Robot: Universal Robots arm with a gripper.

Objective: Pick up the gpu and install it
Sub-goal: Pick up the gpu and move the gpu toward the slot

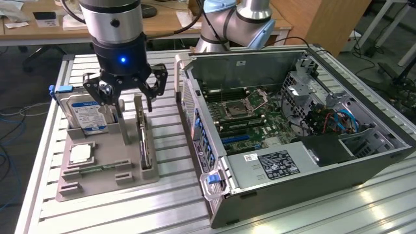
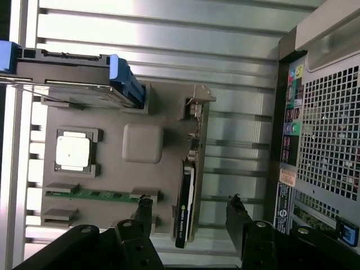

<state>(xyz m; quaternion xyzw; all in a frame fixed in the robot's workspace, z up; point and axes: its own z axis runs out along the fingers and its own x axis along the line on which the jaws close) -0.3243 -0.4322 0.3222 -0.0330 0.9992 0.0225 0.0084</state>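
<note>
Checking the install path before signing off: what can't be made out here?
- gpu faces: edge-on in both views, connector sunk in the grey holder.
- Motherboard slots: exterior view, too small to tell which is free.
- Hard drive: wrist view, cut off by the picture's edge.
- Height of the gripper over the gpu: neither view settles it.

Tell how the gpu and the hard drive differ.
The gpu is a thin dark card; the hard drive is thicker and silver, with a blue label. The gpu lines up between the open gripper's fingers; the hard drive stands off to one side. Both stand on edge in the grey holder.
</note>
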